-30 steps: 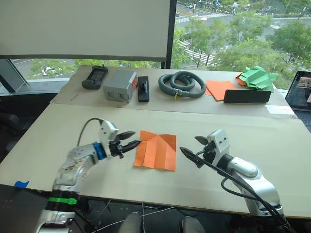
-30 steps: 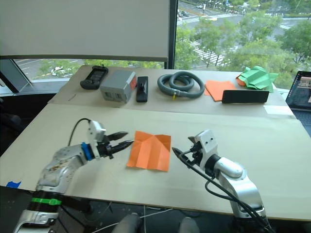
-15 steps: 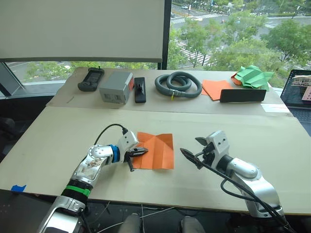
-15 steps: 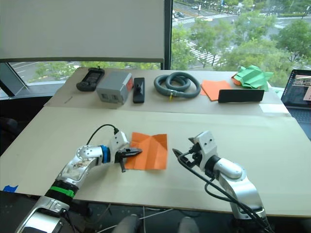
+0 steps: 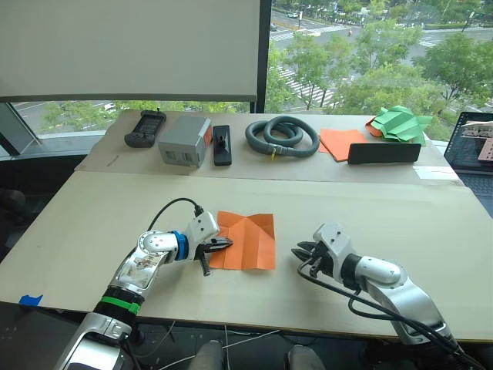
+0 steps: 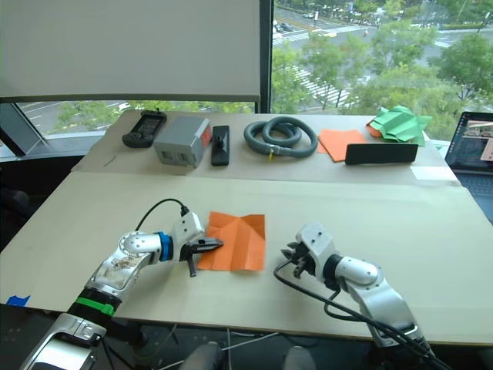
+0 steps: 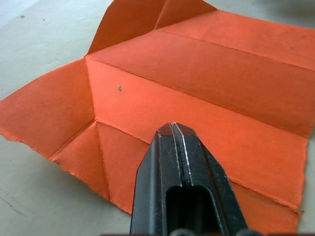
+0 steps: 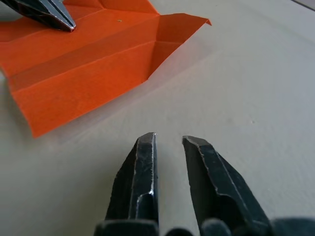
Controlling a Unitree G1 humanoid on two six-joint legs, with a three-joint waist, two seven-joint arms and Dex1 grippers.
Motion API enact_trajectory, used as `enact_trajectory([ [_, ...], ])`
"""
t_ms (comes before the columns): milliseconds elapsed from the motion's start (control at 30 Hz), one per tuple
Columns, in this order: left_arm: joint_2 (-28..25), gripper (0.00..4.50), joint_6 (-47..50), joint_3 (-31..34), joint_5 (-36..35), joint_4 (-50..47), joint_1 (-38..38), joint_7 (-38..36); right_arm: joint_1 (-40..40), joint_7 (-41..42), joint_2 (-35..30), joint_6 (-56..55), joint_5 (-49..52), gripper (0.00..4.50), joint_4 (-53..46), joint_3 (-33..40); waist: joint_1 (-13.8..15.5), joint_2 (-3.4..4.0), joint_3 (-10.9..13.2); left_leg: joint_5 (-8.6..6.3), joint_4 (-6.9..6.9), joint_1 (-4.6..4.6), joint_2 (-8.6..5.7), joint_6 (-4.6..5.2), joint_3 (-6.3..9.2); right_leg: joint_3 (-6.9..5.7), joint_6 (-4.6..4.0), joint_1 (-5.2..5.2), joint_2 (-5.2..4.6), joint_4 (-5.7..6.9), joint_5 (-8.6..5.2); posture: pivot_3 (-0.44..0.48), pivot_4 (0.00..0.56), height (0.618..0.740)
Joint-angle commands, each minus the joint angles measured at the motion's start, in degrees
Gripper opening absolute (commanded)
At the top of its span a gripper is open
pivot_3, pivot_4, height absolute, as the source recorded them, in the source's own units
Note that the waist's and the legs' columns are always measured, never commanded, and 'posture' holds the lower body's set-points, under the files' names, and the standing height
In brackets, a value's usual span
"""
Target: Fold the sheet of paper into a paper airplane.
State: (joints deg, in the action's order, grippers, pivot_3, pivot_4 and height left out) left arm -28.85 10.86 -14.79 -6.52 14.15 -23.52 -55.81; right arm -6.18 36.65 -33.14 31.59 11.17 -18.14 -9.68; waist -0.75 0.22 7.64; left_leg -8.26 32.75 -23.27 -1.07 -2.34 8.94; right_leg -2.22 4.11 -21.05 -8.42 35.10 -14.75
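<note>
You have the sheet of paper (image 5: 245,240) lying on the near half of the bench (image 5: 92,208), a little left of centre. It is bright orange and roughly square, crossed by long parallel creases and by diagonal creases that meet near its far edge. It does not lie flat: the panels rise and dip along the folds, and the far corners lift slightly off the bench. Its near-left edge looks a little ragged in the left wrist view.

Your left end effector (image 5: 223,243) sits at the paper's left edge with its tips over the orange surface; its fingers (image 7: 179,147) are pressed together, and you cannot tell whether they trap any paper between them. Your right end effector (image 5: 302,252) rests low over the bare bench to the right of the sheet, near it but not touching, with its fingers (image 8: 145,169) only narrowly spread.

Along the far side of the bench you can see a coiled grey hose (image 5: 281,137), a smooth orange paper stack (image 5: 342,141) and green paper shapes (image 5: 400,123).
</note>
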Motion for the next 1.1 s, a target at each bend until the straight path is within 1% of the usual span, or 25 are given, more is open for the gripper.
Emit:
enact_trajectory([
  [33, -0.9, 0.00, 1.5, -2.5, 3.0, 1.9, 2.3, -0.8, -0.1, 3.0, -0.7, 1.5, -0.1, 0.02, -2.4, -3.7, 0.0, -0.08, -0.1, 0.00, 0.00, 0.00, 0.00, 0.00, 0.00, 0.00, 0.01, 0.01, 0.00, 0.00, -0.02, 0.000, 0.150, 0.702],
  [200, -1.0, 0.00, 1.4, -2.5, 3.2, 1.8, 2.4, -0.9, -1.9, 1.8, 2.7, 1.8, -1.8, 0.02, -0.4, -7.3, -0.2, -0.25, -0.4, -0.06, 0.00, 0.06, 0.02, -0.10, 0.00, 0.00, 0.00, 0.01, 0.00, 0.06, -0.09, 0.000, 0.150, 0.702],
  [367, -1.0, 0.00, 1.5, -2.5, 3.3, 1.7, 2.3, -0.9, -4.6, 0.4, 6.5, 0.8, -3.4, 0.02, 3.2, -8.7, -0.3, -0.30, -0.5, -0.08, 0.00, 0.08, 0.02, -0.12, 0.01, 0.00, 0.00, 0.01, 0.00, 0.07, -0.09, 0.000, 0.150, 0.702],
  [467, -1.0, 0.00, 1.5, -2.5, 3.4, 1.6, 2.3, -1.0, -5.4, -0.4, 8.5, 0.4, -3.1, 0.02, 4.4, -7.5, -0.2, -0.30, -0.5, -0.07, -0.01, 0.08, 0.02, -0.12, 0.02, 0.01, 0.00, -0.01, 0.00, 0.12, -0.10, 0.000, 0.150, 0.702],
  [600, -1.2, 0.00, 1.4, -2.4, 3.3, 1.7, 2.2, -1.1, -7.2, -1.4, 13.0, -0.3, 0.3, 0.02, 4.4, -3.5, -0.2, -0.28, -0.4, -0.06, -0.01, 0.06, 0.02, -0.10, 0.02, 0.01, -0.01, -0.03, 0.00, 0.18, -0.10, 0.000, 0.150, 0.702],
  [700, -1.4, 0.00, 1.3, -2.2, 3.4, 1.9, 2.0, -1.1, -9.2, -0.4, 16.4, -0.1, 2.5, 0.02, 3.1, -3.8, -0.3, -0.26, -0.4, -0.01, -0.01, 0.05, 0.02, -0.01, 0.02, 0.02, 0.00, -0.08, 0.01, 0.23, -0.10, 0.000, 0.150, 0.702],
  [833, -1.6, 0.00, 1.2, -2.2, 3.3, 1.8, 1.9, -1.3, -12.3, -0.8, 19.9, -0.2, 1.7, 0.02, 5.2, -6.8, -0.2, -0.26, -0.4, 0.00, -0.01, 0.10, 0.02, 0.00, 0.04, 0.02, 0.05, -0.12, 0.01, 0.45, -0.19, 0.000, 0.150, 0.702],
  [933, -2.0, 0.00, 1.4, -1.8, 3.3, 1.4, 1.9, -1.2, -13.8, -1.1, 21.2, -0.2, 0.2, 0.02, 7.9, -8.9, -0.2, -0.27, -0.4, 0.00, -0.01, 0.12, 0.02, 0.00, 0.05, 0.03, 0.12, -0.15, 0.01, 0.62, -0.27, 0.000, 0.150, 0.702],
  [1033, -2.8, 0.00, 2.3, -0.4, 2.7, 0.1, 1.9, -0.7, -14.8, -1.1, 22.3, -1.2, -1.3, 0.02, 11.9, -10.8, -0.2, -0.26, -0.5, 0.00, -0.03, 0.13, 0.02, 0.00, 0.06, 0.03, 0.04, -0.19, 0.01, 0.73, -0.35, 0.000, 0.150, 0.702],
  [1100, -4.2, 0.00, 4.0, 1.8, 1.5, -2.7, 2.5, -0.3, -15.7, -1.3, 23.3, -2.2, -2.2, 0.02, 15.3, -11.5, -0.5, -0.27, -0.4, -0.01, -0.03, 0.13, 0.02, -0.01, 0.07, 0.03, -0.07, -0.21, 0.01, 0.76, -0.41, 0.000, 0.150, 0.702],
])
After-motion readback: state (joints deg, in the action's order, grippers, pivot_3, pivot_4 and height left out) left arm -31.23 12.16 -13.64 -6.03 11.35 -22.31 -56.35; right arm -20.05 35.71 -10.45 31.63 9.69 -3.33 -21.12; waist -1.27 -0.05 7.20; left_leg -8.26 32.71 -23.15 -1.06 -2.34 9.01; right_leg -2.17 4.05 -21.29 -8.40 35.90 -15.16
